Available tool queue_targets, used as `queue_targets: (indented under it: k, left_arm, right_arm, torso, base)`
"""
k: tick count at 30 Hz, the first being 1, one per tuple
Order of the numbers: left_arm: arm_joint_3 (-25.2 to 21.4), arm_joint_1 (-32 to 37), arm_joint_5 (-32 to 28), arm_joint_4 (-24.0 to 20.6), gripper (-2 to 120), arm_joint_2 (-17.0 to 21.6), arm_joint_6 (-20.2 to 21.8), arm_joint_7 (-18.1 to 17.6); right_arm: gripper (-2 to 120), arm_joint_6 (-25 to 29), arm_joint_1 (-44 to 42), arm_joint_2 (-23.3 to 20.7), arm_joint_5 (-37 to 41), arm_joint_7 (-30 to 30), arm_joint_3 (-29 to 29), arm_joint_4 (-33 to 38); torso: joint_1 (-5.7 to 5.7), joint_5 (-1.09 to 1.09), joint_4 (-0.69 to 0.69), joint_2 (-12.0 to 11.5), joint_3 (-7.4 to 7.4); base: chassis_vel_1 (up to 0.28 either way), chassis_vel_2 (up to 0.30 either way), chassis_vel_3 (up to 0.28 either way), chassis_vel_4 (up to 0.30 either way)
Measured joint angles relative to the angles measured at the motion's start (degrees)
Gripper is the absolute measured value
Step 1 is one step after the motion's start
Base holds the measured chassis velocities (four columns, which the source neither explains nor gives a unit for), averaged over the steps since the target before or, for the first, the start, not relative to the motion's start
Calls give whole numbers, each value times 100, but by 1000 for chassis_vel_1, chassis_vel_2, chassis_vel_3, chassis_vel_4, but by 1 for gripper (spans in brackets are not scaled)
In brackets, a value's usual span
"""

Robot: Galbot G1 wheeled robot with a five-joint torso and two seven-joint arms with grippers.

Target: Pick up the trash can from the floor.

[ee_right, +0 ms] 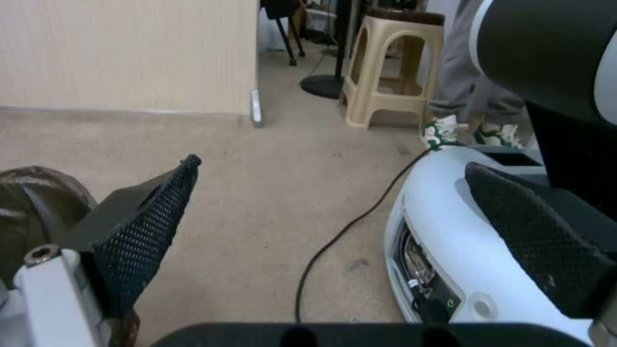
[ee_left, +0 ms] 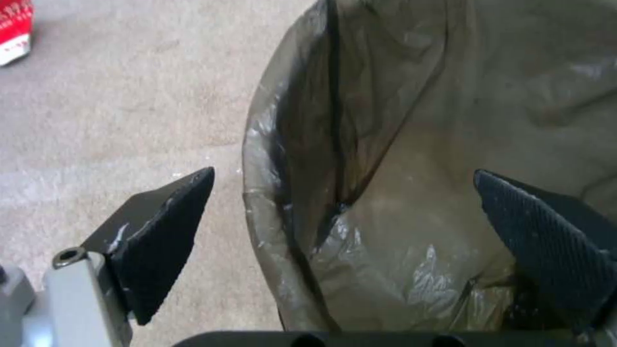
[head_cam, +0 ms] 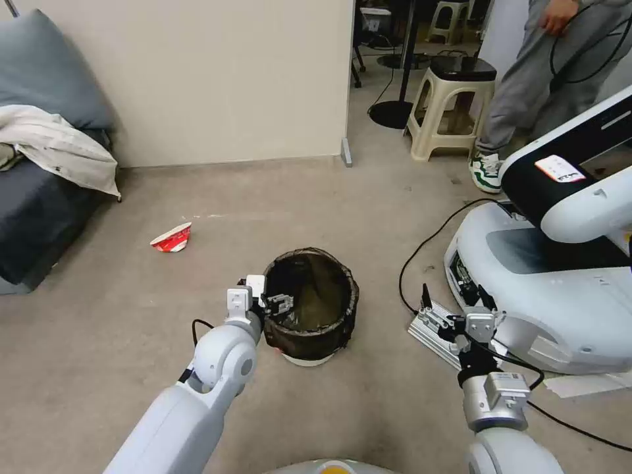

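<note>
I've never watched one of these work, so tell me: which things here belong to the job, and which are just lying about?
Part of the job:
- trash can, standing on the floor
- left gripper, open, one finger outside its rim, one inside
- right gripper, open, waiting off to the side

Just lying about:
- red and white wrapper
- beige stool
- black cable
- sofa

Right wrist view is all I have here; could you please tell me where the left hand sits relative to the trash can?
Observer: The left hand is open at the trash can's near-left rim, one finger inside the bag, one outside.
Operator: Thank you; my right hand is open, idle. Is anything inside?
Observer: The bag looks empty.
Operator: Any loose trash nearby?
Observer: A crushed red-and-white carton lies on the floor to the can's left.
</note>
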Motion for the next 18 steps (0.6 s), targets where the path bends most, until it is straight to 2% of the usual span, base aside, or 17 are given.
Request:
queue_targets:
  k: [12, 18]
  left_arm:
    - [8, -232, -197, 333, 100, -57, 105, -1]
    - [-76, -372, -211, 521, 100, -49, 144, 139]
  right_arm:
    - [100, 26, 15, -25, 8, -3, 6, -74]
    - [100, 33, 19, -60, 44, -4, 33, -110]
  torso:
    - [0, 0, 0, 0, 0]
    - [0, 0, 0, 0, 0]
  base:
    - [0, 0, 0, 0]
    - [0, 0, 0, 0]
